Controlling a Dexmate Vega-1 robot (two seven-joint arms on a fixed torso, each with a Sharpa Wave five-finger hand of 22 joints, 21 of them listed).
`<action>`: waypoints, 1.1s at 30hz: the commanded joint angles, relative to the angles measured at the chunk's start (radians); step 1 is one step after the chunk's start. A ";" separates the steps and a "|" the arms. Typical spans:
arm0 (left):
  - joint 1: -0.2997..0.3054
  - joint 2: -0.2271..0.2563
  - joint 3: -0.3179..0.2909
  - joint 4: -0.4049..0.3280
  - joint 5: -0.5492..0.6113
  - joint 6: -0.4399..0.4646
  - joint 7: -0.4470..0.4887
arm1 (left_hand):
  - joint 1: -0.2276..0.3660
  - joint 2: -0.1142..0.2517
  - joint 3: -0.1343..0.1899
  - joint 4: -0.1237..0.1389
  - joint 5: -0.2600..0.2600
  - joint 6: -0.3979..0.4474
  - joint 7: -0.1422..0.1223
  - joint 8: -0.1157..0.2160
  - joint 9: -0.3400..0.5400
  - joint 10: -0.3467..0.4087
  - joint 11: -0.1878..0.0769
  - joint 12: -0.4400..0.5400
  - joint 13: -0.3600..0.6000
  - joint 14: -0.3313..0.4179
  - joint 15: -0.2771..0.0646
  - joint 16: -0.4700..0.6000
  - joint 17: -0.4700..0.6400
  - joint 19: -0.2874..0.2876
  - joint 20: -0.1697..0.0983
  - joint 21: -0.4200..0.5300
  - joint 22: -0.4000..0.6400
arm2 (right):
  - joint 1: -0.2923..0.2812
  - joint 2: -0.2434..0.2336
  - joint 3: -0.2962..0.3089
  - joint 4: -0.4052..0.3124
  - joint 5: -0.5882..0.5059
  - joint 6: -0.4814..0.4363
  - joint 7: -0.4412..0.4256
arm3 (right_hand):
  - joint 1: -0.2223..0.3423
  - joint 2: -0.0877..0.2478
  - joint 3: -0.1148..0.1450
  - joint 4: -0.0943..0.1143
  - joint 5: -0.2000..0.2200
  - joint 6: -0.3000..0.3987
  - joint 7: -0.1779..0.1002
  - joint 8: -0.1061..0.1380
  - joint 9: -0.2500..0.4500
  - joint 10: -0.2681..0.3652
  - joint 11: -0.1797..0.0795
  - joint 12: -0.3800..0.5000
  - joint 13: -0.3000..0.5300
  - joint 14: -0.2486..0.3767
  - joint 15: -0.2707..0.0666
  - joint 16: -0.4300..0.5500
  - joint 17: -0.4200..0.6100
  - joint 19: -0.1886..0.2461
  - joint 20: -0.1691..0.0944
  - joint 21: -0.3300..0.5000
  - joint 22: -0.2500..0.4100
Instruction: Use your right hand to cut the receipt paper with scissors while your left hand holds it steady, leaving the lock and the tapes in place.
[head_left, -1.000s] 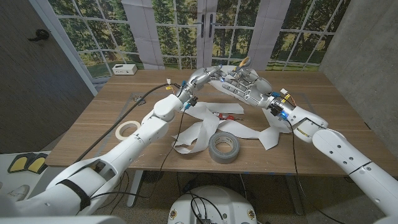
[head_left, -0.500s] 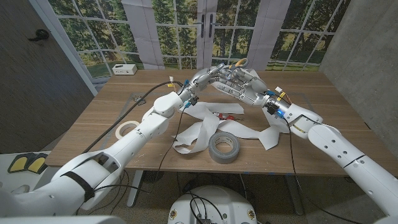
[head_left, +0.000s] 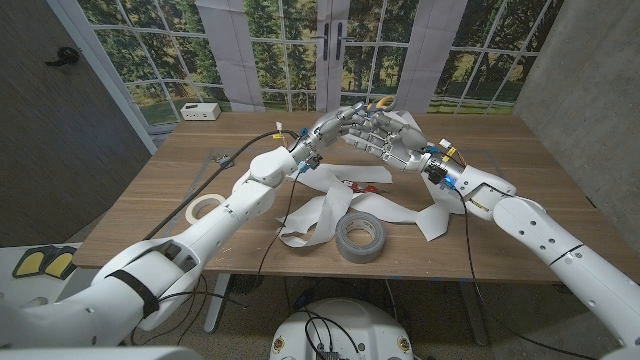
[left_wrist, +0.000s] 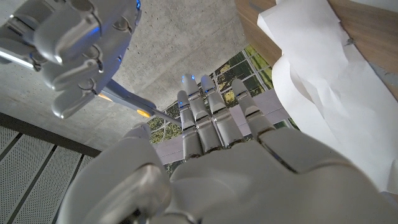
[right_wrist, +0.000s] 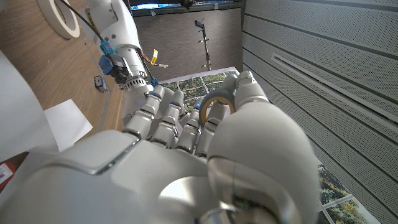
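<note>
No text, label, brand, number or sign can be read in any view. The receipt paper (head_left: 330, 210) at the centre of the head view shows blank white, and the small red-and-white item (head_left: 357, 187) lying on it is too small to make out any print.

Both hands meet at upper centre, left hand (head_left: 335, 125) left of right hand (head_left: 392, 135). Paper (head_left: 320, 210) lies below them, tape roll (head_left: 360, 237) lower centre, another tape (head_left: 207, 208) far left.
</note>
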 joint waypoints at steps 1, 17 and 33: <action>-0.013 -0.025 0.003 0.037 -0.021 -0.022 -0.046 | -0.007 0.001 0.002 -0.007 0.004 -0.019 0.002 -0.011 0.004 -0.002 0.005 -0.004 0.003 -0.007 -0.045 0.001 0.003 0.000 0.004 -0.002 0.003 | 0.013 -0.012 -0.009 0.008 -0.013 -0.005 0.025 | 0.014 0.001 -0.003 -0.002 -0.001 -0.003 0.003 0.008 0.001 0.006 0.009 0.000 0.002 -0.001 -0.129 0.004 0.002 -0.003 -0.001 0.004 0.006; 0.018 -0.124 -0.042 0.117 -0.167 -0.089 -0.137 | 0.055 0.032 0.067 -0.080 0.002 0.072 -0.078 -0.016 0.013 0.001 -0.027 -0.037 0.009 -0.030 -0.069 0.003 -0.003 -0.013 0.006 -0.038 0.004 | 0.019 -0.022 -0.018 0.011 -0.036 -0.010 0.008 | 0.017 0.000 -0.006 -0.003 -0.001 -0.006 0.006 0.015 -0.002 0.008 0.012 -0.002 0.001 0.000 -0.129 0.007 0.003 -0.003 -0.003 0.005 0.006; 0.034 -0.149 -0.066 0.079 -0.377 0.251 -0.307 | 0.070 0.049 0.105 -0.116 0.003 0.019 -0.029 -0.061 0.019 0.013 -0.024 -0.061 0.002 -0.046 -0.078 0.007 -0.001 -0.024 0.012 -0.063 0.005 | 0.022 -0.089 -0.023 -0.016 -0.099 -0.030 -0.050 | 0.031 0.005 -0.003 -0.008 0.000 -0.008 0.024 0.023 -0.006 0.014 0.029 -0.002 0.001 0.011 -0.121 0.012 0.003 -0.001 -0.002 0.007 0.006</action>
